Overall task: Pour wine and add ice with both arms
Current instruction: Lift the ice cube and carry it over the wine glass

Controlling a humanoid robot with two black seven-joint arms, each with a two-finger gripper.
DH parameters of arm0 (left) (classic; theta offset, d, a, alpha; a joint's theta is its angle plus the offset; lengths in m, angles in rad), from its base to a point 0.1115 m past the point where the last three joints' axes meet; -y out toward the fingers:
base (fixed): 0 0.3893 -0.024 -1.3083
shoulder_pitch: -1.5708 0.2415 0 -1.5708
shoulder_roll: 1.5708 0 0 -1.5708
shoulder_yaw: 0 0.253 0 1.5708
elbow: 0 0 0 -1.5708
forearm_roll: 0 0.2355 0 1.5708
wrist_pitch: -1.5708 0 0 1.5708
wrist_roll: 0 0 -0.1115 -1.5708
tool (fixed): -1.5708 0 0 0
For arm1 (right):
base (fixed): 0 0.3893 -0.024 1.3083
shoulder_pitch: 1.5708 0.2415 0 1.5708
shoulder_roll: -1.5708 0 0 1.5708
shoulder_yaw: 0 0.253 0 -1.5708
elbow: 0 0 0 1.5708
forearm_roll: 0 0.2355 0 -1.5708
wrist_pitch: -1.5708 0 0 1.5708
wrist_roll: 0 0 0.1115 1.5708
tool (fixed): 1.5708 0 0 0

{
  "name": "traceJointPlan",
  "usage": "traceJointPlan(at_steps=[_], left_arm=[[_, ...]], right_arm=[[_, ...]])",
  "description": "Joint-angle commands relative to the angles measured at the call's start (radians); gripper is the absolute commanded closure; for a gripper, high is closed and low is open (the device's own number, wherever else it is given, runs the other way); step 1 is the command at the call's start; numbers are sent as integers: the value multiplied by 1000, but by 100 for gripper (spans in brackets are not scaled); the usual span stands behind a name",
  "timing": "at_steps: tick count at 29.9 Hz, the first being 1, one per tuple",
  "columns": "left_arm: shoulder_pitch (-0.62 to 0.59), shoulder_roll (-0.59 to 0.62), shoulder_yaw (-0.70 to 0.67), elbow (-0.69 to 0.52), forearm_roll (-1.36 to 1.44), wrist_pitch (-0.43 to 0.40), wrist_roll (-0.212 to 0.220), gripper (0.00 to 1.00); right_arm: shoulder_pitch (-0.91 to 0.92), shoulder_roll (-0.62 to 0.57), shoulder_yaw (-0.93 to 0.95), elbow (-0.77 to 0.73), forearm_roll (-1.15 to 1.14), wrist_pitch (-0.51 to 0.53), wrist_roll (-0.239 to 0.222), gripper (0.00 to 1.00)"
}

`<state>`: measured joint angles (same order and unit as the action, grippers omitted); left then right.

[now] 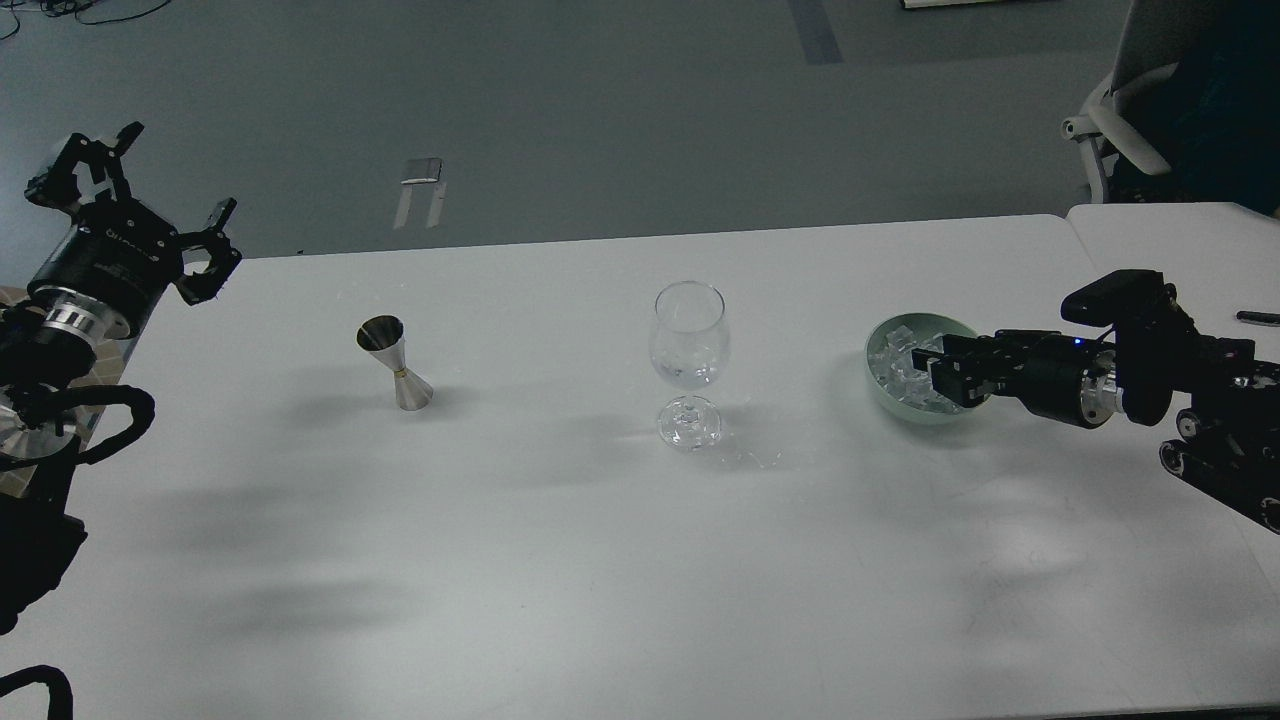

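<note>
Ice (900, 362): clear cubes heaped in green bowl (905, 410); right pincer (932, 364) among them, grip unclear; left pincer (150, 200) spread.

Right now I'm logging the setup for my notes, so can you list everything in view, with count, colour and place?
table: one, white, fills the lower view; a second white one adjoins at the far right
jigger: one, silver, upright on the table, left of centre
wine glass: one, clear, stemmed, centre of the table
wine: a shallow clear pool in the glass bowl
bowl: one, pale green, right of the glass
ice: several clear cubes, in the bowl
chair: one, white and dark, top right on the floor
small dark object: one, on the far right table
left end effector: black, raised at the left edge, fingers spread, empty
right end effector: black, reaching into the bowl among the ice; grip unclear
</note>
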<state>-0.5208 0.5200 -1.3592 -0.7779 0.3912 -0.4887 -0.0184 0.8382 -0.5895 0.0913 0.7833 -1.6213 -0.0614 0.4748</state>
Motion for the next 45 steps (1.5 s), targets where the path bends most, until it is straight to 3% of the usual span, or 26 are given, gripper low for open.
traceJointPlan(at_steps=[1, 8, 12, 17, 22, 27, 32, 37, 45], left_arm=[[1, 0, 0, 0, 0, 0, 0, 2], [2, -1, 0, 2, 0, 0, 0, 2], [2, -3, 0, 2, 0, 0, -2, 2], [2, -3, 0, 0, -2, 0, 0, 2], [1, -1, -1, 0, -2, 0, -2, 2], [1, -1, -1, 0, -2, 0, 0, 2], [-1, -1, -1, -1, 0, 0, 0, 2], [-10, -2, 0, -1, 0, 0, 0, 2], [-22, -3, 0, -1, 1, 0, 0, 2]], right_arm=[[1, 0, -1, -1, 0, 0, 1, 72], [-1, 0, -15, 1, -2, 0, 1, 81], [5, 0, -22, 4, 0, 0, -1, 99], [28, -16, -22, 20, 3, 0, -1, 100], [77, -121, -21, 114, 9, 0, -1, 100], [191, -288, -19, 298, 17, 9, -1, 99], [349, -358, -21, 433, 18, 60, -1, 99], [522, -323, -41, 479, 21, 139, 1, 99], [811, -24, -317, 453, 122, 176, -2, 99]])
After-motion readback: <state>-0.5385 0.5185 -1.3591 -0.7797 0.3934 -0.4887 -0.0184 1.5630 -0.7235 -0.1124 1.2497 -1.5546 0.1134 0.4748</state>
